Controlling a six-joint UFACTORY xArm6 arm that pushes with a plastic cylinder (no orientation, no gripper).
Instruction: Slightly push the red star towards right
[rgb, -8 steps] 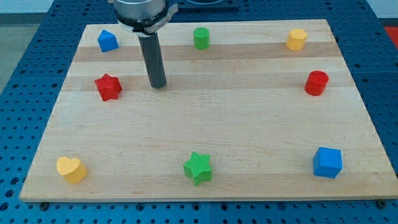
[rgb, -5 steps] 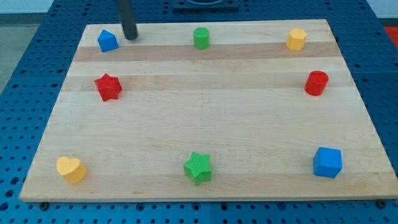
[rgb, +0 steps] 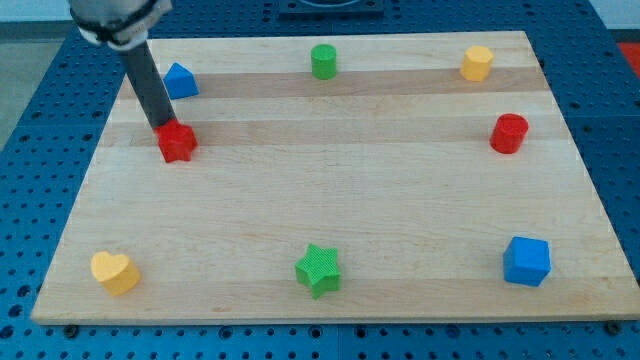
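Observation:
The red star (rgb: 179, 143) lies on the wooden board (rgb: 330, 190) at the view's left, in the upper half. My tip (rgb: 163, 126) stands at the star's upper left edge, touching or nearly touching it, and the dark rod rises from there toward the view's top left. A blue block (rgb: 180, 80) sits just above and right of the rod.
A green cylinder (rgb: 323, 61) and a yellow block (rgb: 477, 63) sit along the top edge. A red cylinder (rgb: 509, 133) is at the right. A yellow heart (rgb: 115, 272), a green star (rgb: 319, 270) and a blue cube (rgb: 526, 261) line the bottom.
My tip went from right of the red star up to the board's top edge, then down to the star's upper left. The blue block shifted slightly right and down.

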